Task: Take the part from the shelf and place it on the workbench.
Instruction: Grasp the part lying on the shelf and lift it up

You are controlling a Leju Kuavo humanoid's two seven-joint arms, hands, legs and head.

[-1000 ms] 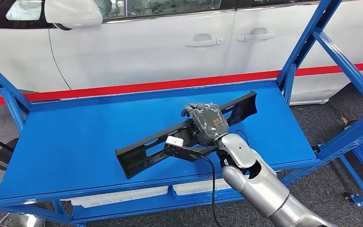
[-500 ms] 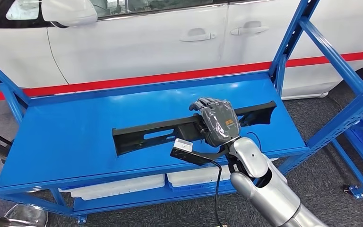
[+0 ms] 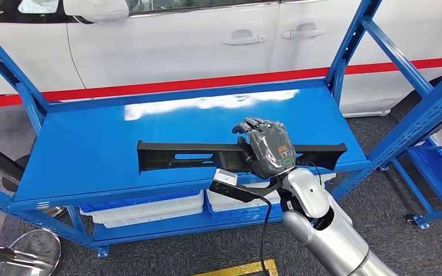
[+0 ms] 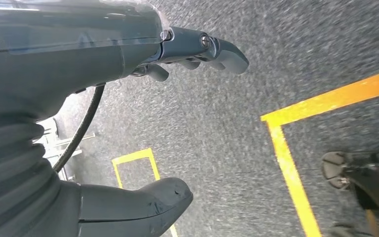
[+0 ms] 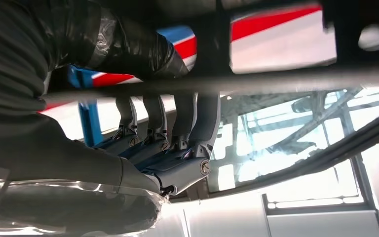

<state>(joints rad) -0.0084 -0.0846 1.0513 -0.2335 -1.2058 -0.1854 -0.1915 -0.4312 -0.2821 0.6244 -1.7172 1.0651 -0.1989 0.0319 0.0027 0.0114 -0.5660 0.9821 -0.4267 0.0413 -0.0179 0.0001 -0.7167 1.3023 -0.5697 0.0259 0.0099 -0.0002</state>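
You see right robot hand [image 3: 269,148] wrapped around middle of long black plastic slotted part [image 3: 195,156], fingers [image 5: 153,121] curled over its bar; part level above blue metal shelf [image 3: 92,144]. Left robot hand [image 4: 128,98] empty, spread over grey floor [image 4: 217,138].

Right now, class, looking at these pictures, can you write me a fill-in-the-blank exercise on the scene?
1. The long black plastic part is held by the robot's ____ hand.
2. The metal shelf is painted ____.
3. The white car behind carries a ____ stripe.
4. The left hand hangs over grey floor with ____ lines.

Missing: right; blue; red; yellow
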